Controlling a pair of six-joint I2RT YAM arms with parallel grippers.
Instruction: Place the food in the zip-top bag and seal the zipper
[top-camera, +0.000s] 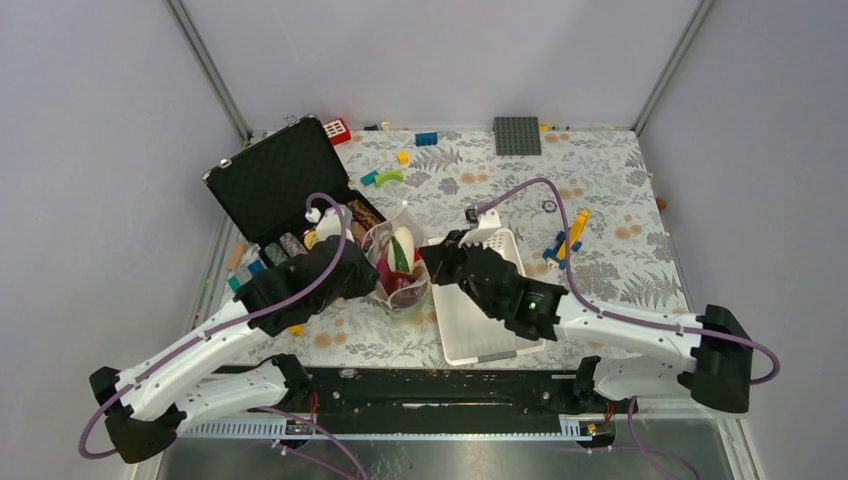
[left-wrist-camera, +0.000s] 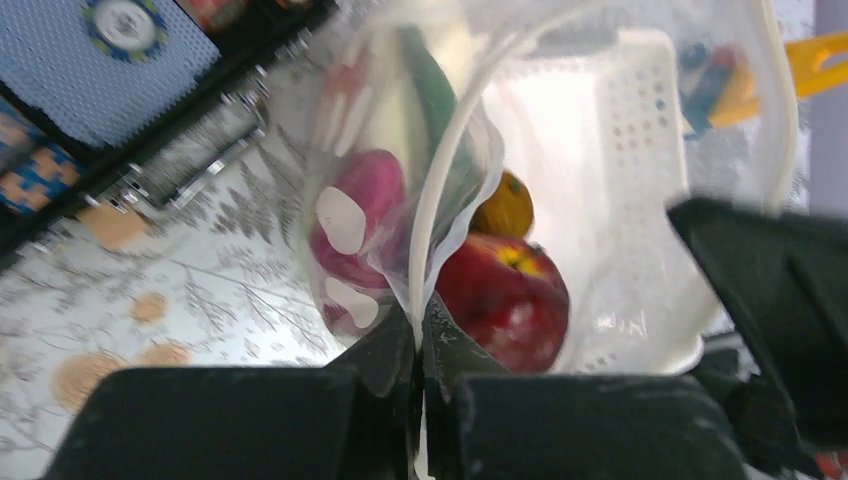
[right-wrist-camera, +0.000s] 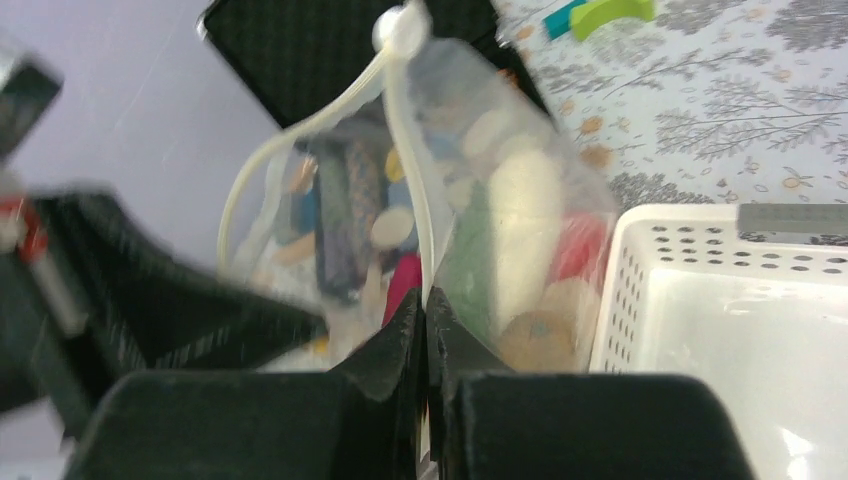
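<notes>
The clear zip-top bag (top-camera: 400, 265) hangs between my two grippers, left of the white basket. Food fills it: a red apple (left-wrist-camera: 505, 300), a purple sweet potato (left-wrist-camera: 362, 215), a long green pepper (left-wrist-camera: 437, 95), a brown oval (left-wrist-camera: 503, 208), a white radish (right-wrist-camera: 525, 225). My left gripper (left-wrist-camera: 420, 335) is shut on the bag's mouth edge, the white zipper strip (left-wrist-camera: 440, 170) running up from its jaws. My right gripper (right-wrist-camera: 426, 305) is shut on the opposite mouth edge, with the zipper strip (right-wrist-camera: 410, 150) rising to a white slider (right-wrist-camera: 400, 25).
The white slotted basket (top-camera: 480, 310) sits right of the bag under my right arm. An open black case (top-camera: 275, 180) with poker chip rolls lies back left. Toy bricks and a grey baseplate (top-camera: 517, 135) are scattered at the back; a yellow and blue toy (top-camera: 568, 240) lies to the right.
</notes>
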